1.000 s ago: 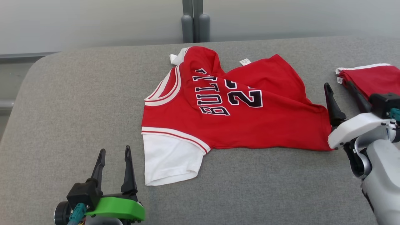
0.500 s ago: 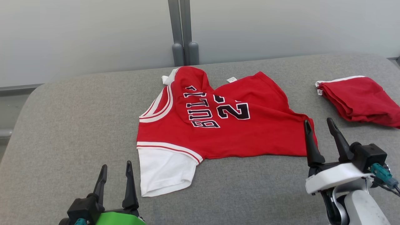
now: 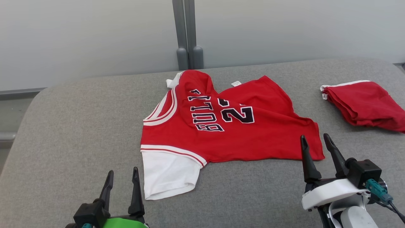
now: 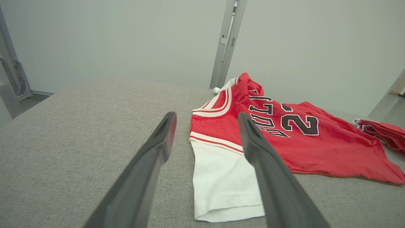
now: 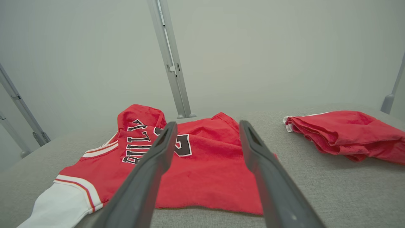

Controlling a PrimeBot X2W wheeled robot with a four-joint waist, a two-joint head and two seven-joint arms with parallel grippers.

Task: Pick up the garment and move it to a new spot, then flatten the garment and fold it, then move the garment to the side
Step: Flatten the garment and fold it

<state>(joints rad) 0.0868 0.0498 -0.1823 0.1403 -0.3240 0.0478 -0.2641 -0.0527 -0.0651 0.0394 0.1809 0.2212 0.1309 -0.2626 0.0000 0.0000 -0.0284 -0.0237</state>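
Note:
The garment (image 3: 227, 126) is a red jersey with black lettering and a white sleeve, lying spread but partly rumpled in the middle of the grey padded table (image 3: 79, 126). The same garment (image 4: 284, 139) lies ahead and right in the left wrist view, and the garment (image 5: 196, 171) lies just beyond the fingers in the right wrist view. My left gripper (image 3: 122, 179) stands open near the front edge, just left of the white sleeve (image 3: 167, 171). My right gripper (image 3: 315, 142) is open and empty at the jersey's near right corner.
A second red garment (image 3: 364, 104), folded in a bunch, lies at the table's far right. A grey post (image 3: 185, 34) stands against the pale wall behind the table. Bare table surface stretches to the left of the jersey.
The camera has tilted, shifting the whole picture. My right gripper has drawn back from beside the folded red bundle to the jersey's near right corner. The left gripper keeps its place.

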